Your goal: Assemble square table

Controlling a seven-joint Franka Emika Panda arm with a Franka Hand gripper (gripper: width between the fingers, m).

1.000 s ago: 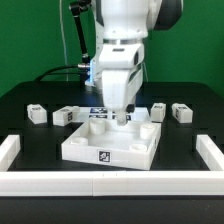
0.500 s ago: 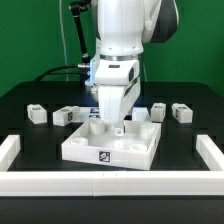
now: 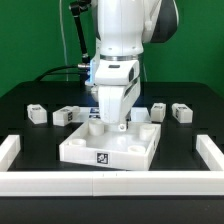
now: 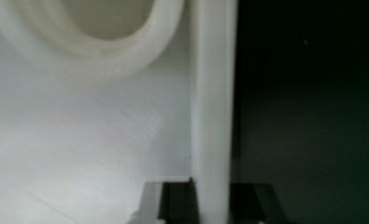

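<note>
Square table top (image 3: 108, 148): set on the bench (image 3: 30, 140), in the middle.
Feel: judged stiff, light, slippery plastic.
Hold: thin raised rim (image 4: 213, 100) is best pinched.
Fingers (image 4: 168, 205): clamped on that rim.

This is a robotics lab cell. A white robot arm (image 3: 120, 40) stands over a black bench (image 3: 30, 135). Behind the arm are a plain green backdrop (image 3: 30, 40) and cables (image 3: 62, 70), in front of it low white border walls (image 3: 100, 182), and under it a tag-marked square top (image 3: 108, 150).

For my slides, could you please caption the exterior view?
End effector shut on the table top rim; loose legs lie behind.
</note>
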